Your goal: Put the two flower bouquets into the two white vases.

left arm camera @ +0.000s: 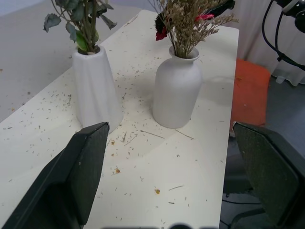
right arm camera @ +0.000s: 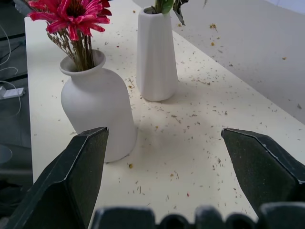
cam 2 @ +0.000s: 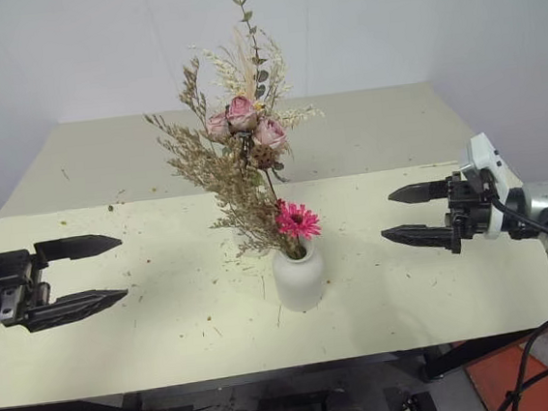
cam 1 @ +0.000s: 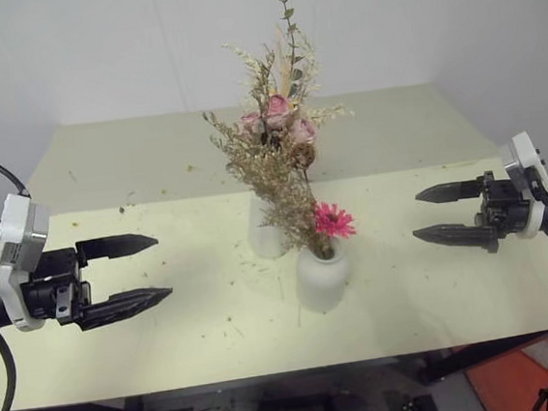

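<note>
My left end effector (cam 1: 125, 274) hangs over the worktop (cam 1: 167, 303) at about nine o'clock from the vases, its two black fingers spread wide apart with nothing between them, tips aimed toward the middle of the worktop. Moving right, the tall tapered vase (cam 1: 265, 228) stands near the centre, holding the bouquet of pink roses (cam 1: 280, 117) with grey-green leaves and pale sprigs, which rises well above its mouth. Just beside it, at roughly five o'clock and nearer to me, sits the squat rounded vase (cam 1: 321, 275), its small neck holding the tan dried grass bouquet (cam 1: 273, 176) with a red-pink daisy-like flower (cam 1: 333, 220) just above the rim; the dried grass leans up toward eleven o'clock, crossing in front of the tall vase. In my wrist views the two vases stand close together but apart, both upright. Dry crumbs and bits of stem (left arm camera: 143, 138) lie scattered on the pale worktop around both vases. Farther right, at about three o'clock from the vases, my right end effector (cam 1: 450, 213) hovers over the worktop's edge, its fingers likewise held wide apart and empty, tips pointing in toward the vases. An orange patch of floor (cam 1: 524, 381) shows beyond the worktop's near right corner.
</note>
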